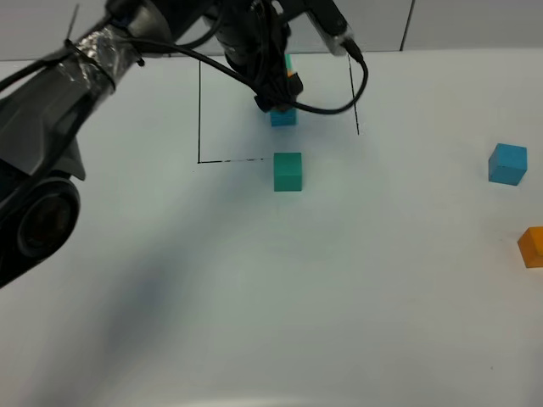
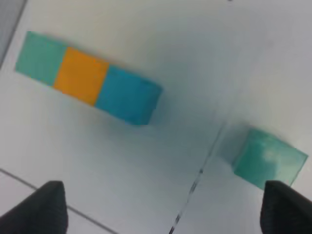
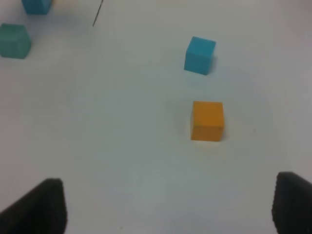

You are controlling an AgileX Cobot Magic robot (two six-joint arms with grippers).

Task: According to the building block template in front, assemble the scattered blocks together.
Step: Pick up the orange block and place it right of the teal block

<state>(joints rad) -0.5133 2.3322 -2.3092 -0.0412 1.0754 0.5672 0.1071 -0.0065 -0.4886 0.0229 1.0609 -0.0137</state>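
The building block template [image 1: 284, 116] is a teal, orange and blue row inside a thin black-lined rectangle [image 1: 199, 110] at the far middle of the table, partly hidden by my left arm. It shows whole in the left wrist view [image 2: 83, 75]. My left gripper [image 1: 276, 100] hangs over it, open and empty [image 2: 168, 214]. The loose teal-green cube [image 1: 288, 171] [image 2: 268, 158] sits on the rectangle's near line. The loose blue cube [image 1: 507, 164] [image 3: 200, 55] and orange cube [image 1: 532, 247] [image 3: 207, 120] lie apart at the far right. My right gripper [image 3: 168, 209] is open and empty, short of the orange cube.
The white table [image 1: 280, 305] carries nothing else. My left arm [image 1: 93, 59], wrapped in tape with a black cable, stretches from the left edge across to the template. The right wrist view also shows the teal cube [image 3: 14, 41] and the template's blue end [image 3: 36, 5].
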